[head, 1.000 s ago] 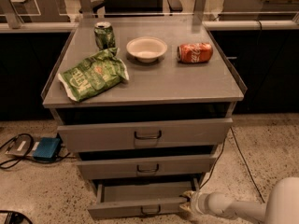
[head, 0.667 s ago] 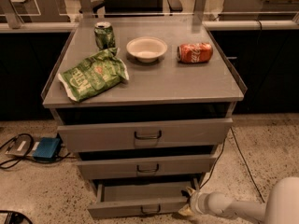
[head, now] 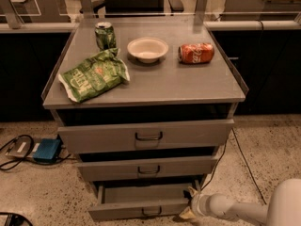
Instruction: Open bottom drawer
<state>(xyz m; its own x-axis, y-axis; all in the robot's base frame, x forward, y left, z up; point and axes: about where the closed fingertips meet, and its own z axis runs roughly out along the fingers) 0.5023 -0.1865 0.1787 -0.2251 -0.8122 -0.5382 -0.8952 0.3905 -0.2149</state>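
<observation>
The grey cabinet has three drawer fronts. The bottom drawer [head: 141,210], the shortest and narrowest, has a small dark loop handle [head: 151,212]. It stands pulled out a little, so its dark inside shows behind the front. My gripper [head: 189,203] is on a white arm that comes in from the lower right. It sits at the right end of the bottom drawer's front, touching or very close to that corner. The middle drawer [head: 148,167] and the top drawer [head: 148,135] sit further back.
On the cabinet top [head: 188,86] lie a green chip bag [head: 94,76], a green can [head: 104,34], a white bowl [head: 147,48] and a red can on its side [head: 196,52]. A blue box with cables [head: 46,149] lies on the floor at left. A cable hangs down on the right.
Hardly anything. My gripper stays at the right end of the bottom drawer's front, and the drawer stands out about as far as before.
</observation>
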